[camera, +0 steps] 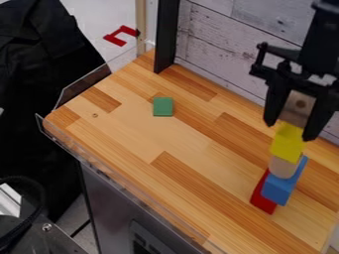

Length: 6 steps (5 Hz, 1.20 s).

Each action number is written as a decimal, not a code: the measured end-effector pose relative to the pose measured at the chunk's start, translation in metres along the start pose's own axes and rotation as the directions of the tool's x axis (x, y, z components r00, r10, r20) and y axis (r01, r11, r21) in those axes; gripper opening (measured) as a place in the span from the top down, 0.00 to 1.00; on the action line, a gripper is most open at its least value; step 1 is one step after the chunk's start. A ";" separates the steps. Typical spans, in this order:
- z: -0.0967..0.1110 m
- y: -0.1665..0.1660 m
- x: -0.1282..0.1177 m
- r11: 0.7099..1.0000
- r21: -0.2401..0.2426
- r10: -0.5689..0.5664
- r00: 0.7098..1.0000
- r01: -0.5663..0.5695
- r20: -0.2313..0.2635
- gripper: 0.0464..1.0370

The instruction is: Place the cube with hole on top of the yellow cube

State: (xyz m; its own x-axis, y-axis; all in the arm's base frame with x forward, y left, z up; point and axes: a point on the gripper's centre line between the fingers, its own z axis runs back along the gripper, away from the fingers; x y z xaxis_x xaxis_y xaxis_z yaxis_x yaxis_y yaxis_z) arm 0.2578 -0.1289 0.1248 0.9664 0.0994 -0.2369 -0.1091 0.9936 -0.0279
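Gripper [290,129] at three o'clock, clamped on the cube with hole [300,105].
That cube is just above the yellow cube [288,143], atop a stack [281,187] at four o'clock; green block [163,106] toward twelve.

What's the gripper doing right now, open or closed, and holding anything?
Gripper: closed on the cube with hole, one finger on either side, right at the top of the yellow cube.
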 end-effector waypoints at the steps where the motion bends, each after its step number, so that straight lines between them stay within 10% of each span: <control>1: -0.008 0.000 0.002 1.000 0.013 0.007 1.000 -0.007 -0.026 0.54; 4: -0.011 -0.005 0.002 1.000 0.027 0.004 0.999 -0.003 -0.035 0.47; 6: -0.007 -0.005 0.004 0.999 0.034 0.001 1.000 0.000 -0.026 0.03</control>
State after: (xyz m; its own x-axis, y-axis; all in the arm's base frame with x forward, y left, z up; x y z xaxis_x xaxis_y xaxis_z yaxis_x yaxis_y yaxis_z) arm 0.2602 -0.1338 0.1168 0.9599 0.0989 -0.2624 -0.1010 0.9949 0.0053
